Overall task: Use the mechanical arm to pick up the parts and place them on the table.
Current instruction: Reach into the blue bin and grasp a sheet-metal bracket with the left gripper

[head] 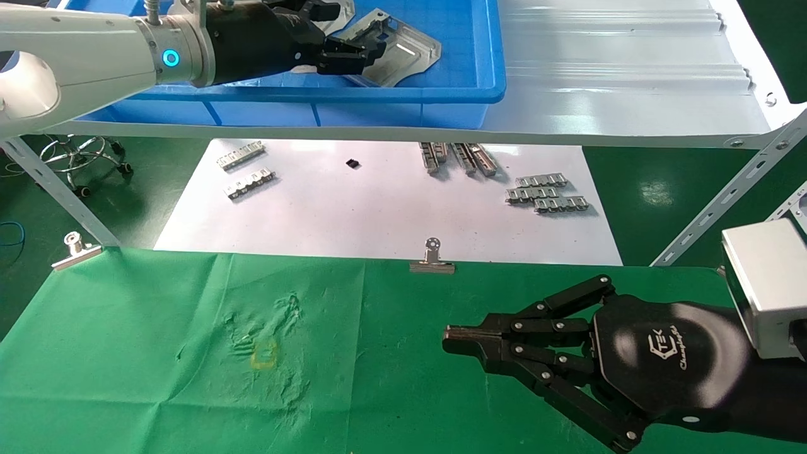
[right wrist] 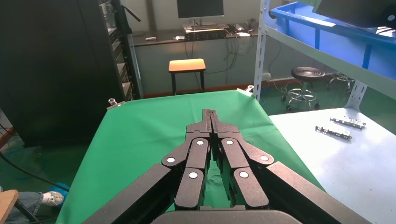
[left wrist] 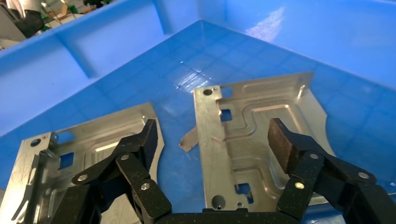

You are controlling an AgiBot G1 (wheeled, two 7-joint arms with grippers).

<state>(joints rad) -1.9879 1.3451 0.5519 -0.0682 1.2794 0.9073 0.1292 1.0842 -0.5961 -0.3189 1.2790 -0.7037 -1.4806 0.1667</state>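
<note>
My left gripper (head: 353, 53) is inside the blue tray, open, with its fingers (left wrist: 285, 144) spread either side of a silvery stamped plate (left wrist: 243, 126) lying flat on the tray floor. Neither pad touches the plate. A second plate (left wrist: 93, 144) lies beside it, partly under the other finger. In the head view the first plate (head: 406, 47) juts out past the fingertips, and the second (head: 337, 16) is mostly hidden by the hand. My right gripper (head: 451, 337) is shut and empty, hovering well above the green cloth table (head: 157, 347); its closed tips (right wrist: 210, 114) point across the cloth (right wrist: 140, 135).
The blue tray (head: 441, 88) sits on a white shelf (head: 630, 75) above a white sheet (head: 353, 208) carrying toothed metal strips (head: 548, 192). Binder clips (head: 432, 258) hold the cloth's far edge. Slanted shelf legs (head: 712, 208) stand at both sides.
</note>
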